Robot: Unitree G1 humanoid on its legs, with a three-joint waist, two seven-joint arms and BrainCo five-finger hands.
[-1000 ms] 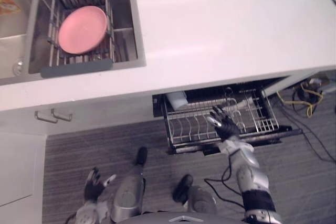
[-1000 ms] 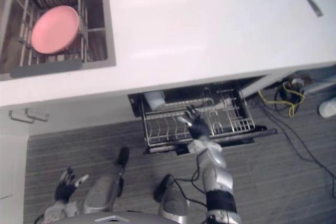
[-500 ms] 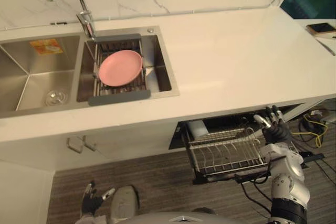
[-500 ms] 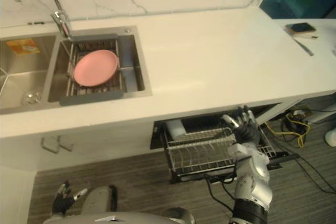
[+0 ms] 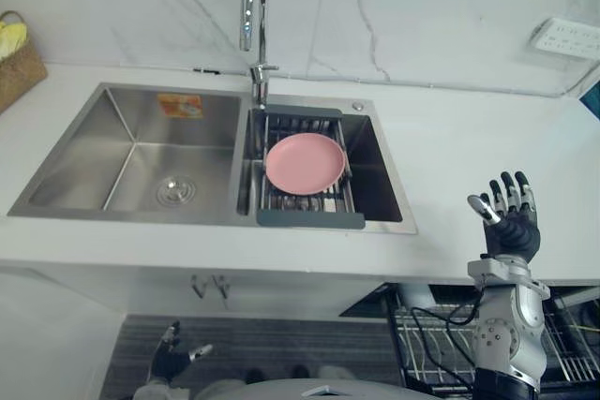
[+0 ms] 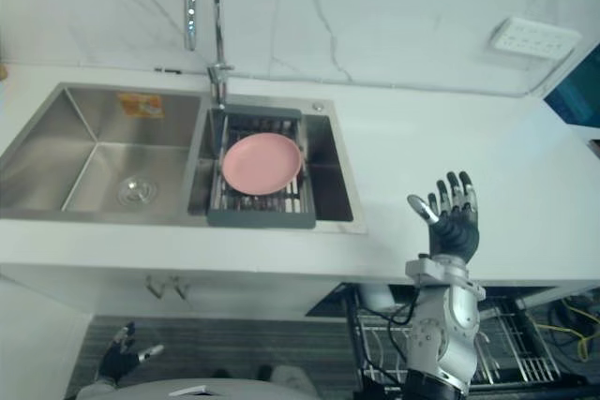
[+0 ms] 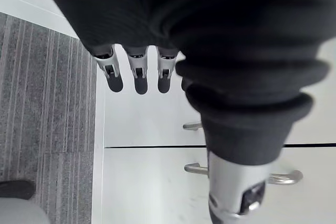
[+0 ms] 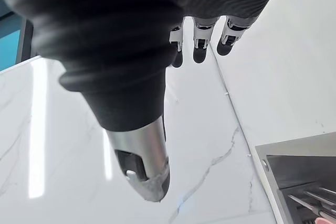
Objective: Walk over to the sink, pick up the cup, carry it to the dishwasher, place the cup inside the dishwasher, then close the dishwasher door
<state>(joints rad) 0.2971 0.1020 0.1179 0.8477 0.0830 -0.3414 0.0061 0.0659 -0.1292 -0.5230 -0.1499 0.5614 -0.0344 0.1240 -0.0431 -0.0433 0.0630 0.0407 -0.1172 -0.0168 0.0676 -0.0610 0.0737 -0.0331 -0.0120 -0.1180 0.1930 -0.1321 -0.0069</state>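
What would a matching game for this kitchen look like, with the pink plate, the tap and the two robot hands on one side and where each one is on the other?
Things:
1. pink plate
2. faucet
3. right robot hand
4. left robot hand

Places:
A. hanging low, seen against the striped floor
B. lying on the rack in the right basin of the sink
C. held upright with fingers spread, in front of the white counter
D. standing at the back of the sink, between its two basins

Pairs: 1-B, 2-D, 3-C, 4-A
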